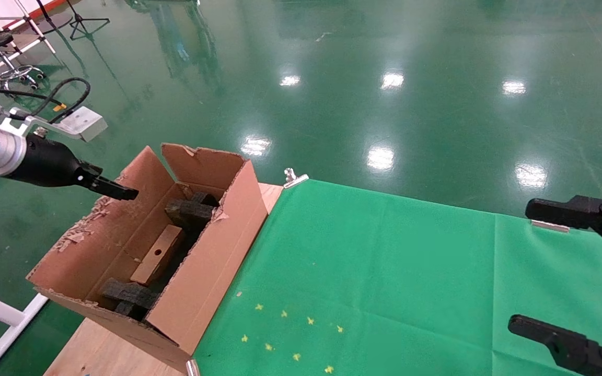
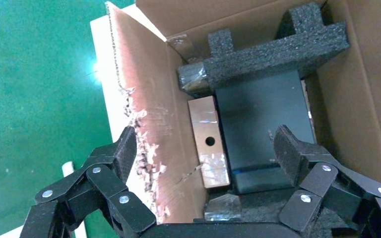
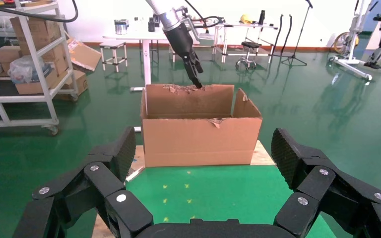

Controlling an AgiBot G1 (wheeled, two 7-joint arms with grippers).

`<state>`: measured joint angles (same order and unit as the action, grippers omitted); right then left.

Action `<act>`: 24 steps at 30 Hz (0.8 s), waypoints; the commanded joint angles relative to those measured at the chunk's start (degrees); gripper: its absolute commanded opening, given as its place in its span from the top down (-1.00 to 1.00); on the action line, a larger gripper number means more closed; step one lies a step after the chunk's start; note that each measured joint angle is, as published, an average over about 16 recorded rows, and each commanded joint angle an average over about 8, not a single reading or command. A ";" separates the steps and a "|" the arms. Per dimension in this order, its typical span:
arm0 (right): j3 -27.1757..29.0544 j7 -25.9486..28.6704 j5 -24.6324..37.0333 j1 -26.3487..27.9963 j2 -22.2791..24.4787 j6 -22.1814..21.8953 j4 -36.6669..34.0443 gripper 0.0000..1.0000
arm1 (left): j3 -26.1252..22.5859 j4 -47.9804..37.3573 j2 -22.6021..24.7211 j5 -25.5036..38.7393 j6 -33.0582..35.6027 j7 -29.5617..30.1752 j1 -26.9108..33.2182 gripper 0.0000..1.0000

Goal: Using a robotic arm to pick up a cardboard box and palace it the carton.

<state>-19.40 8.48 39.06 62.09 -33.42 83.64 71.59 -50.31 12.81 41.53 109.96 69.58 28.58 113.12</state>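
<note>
A: L gripper first; jaws spread wide, nothing between them; it hangs above the carton, over the torn outer flap.

B: where's the cardboard box?

A: already down inside the carton, below the open jaws and a bit toward the torn-flap side; lies flat-ish w/ the hole face up, one long side against the carton wall, other side touching a dark block. Head view shows it lying flat, between the foam pieces.

B: handling?

A: prob light, stiff, hollow; tape looks glossy so likely slick under the pads; if regrip needed I'd pinch across the narrow width, mid-length near the hole, not on the taped ends; thin walls, so squeeze gently.

B: obstructions?

A: near the jaws: ragged flap edge, one finger sits just outside it; could snag going down. Farther in: black foam past the box at the far end, more foam at the near end under the palm; tight slot, little room for a finger on the wall side.

B: R side?

A: R gripper parked well apart over the green cloth; jaws wide open, empty; faces the carton from across the table. Beyond: shelves, stools, green floor; irrelevant.
</note>
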 commanded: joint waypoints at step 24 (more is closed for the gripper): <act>-0.01 0.00 0.00 0.00 0.00 0.00 0.00 -1.00 | 13.01 22.86 -2.56 -25.65 6.06 -6.74 -19.54 -1.00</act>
<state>-19.41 8.48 39.06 62.10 -33.42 83.64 71.58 -37.28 35.70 38.96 84.28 75.65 21.83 93.54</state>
